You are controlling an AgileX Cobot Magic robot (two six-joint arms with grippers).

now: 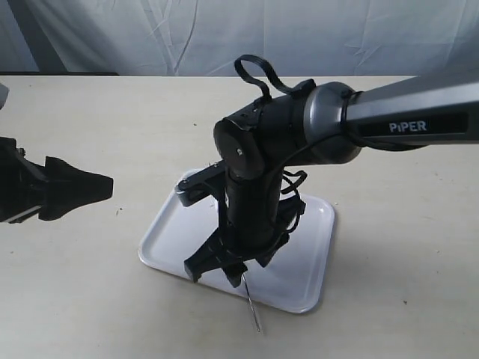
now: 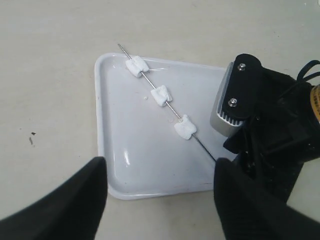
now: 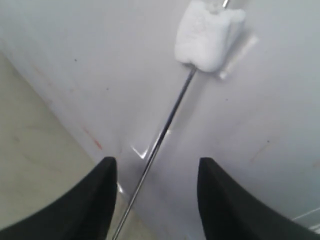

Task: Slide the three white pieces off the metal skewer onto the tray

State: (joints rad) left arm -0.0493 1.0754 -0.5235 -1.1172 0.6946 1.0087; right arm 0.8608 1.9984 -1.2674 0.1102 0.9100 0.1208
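The white tray (image 1: 314, 224) lies mid-table. On it rests the thin metal skewer (image 2: 173, 110), carrying three white pieces (image 2: 135, 66), (image 2: 161, 95), (image 2: 184, 126) spaced along it. One bare end of the skewer (image 1: 253, 307) sticks out over the tray's front rim. My right gripper (image 1: 221, 273) points down at that end; it is open, its fingers astride the rod (image 3: 167, 120) without touching it, the nearest piece (image 3: 207, 35) a little ahead. My left gripper (image 1: 105, 187) hovers left of the tray, open and empty.
The right arm's grey and black wrist (image 2: 240, 95) stands over the tray's corner, beside the skewer's bare end. Cream tabletop (image 1: 90, 299) surrounds the tray, and a pale cloth backdrop (image 1: 224, 30) hangs behind the table.
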